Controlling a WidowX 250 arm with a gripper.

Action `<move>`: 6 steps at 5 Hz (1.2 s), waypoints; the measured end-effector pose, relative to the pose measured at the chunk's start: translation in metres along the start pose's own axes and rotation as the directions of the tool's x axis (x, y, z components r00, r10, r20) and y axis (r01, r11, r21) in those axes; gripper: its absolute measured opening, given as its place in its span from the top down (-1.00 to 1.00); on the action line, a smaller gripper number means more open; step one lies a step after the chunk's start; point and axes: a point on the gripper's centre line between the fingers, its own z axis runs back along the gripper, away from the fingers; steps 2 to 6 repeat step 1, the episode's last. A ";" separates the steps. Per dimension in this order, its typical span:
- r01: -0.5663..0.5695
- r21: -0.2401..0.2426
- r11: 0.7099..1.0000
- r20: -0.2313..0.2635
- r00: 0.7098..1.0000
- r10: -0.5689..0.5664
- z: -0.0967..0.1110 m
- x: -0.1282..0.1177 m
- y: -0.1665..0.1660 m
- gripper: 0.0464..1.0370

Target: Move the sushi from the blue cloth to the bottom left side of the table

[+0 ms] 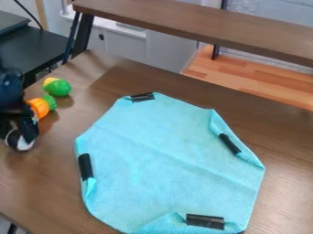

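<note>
Pincer (21,138) grips the sushi (24,145) at nine o'clock from the blue cloth (168,155).
An orange-and-green toy (40,108) and a green-and-yellow toy (58,87) sit on the table (45,183) toward ten o'clock.

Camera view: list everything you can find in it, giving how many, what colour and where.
Table: one, brown, across the foreground
Cloth: one, light blue, on the table
Tape strips: four, black, around the cloth's edge
Sushi piece: one, white and black, left edge, at the gripper
Toy: one, orange and green, beside the arm
Second toy: one, green and yellow, just beyond the first
Shelf: one, brown, raised behind
Wooden surface: one, light orange-brown, upper right
Desk: one, black, upper left
Robot arm: one, black, left edge
Gripper: one, black, lower end of arm
</note>
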 end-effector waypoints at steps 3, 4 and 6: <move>-0.047 -0.012 0.999 -0.002 0.999 0.047 0.045 0.005 -0.005 -0.93; -0.047 -0.012 0.999 -0.002 0.999 0.047 0.045 0.005 -0.005 -0.93; -0.047 -0.012 0.999 -0.002 0.999 0.047 0.045 0.005 -0.005 -0.93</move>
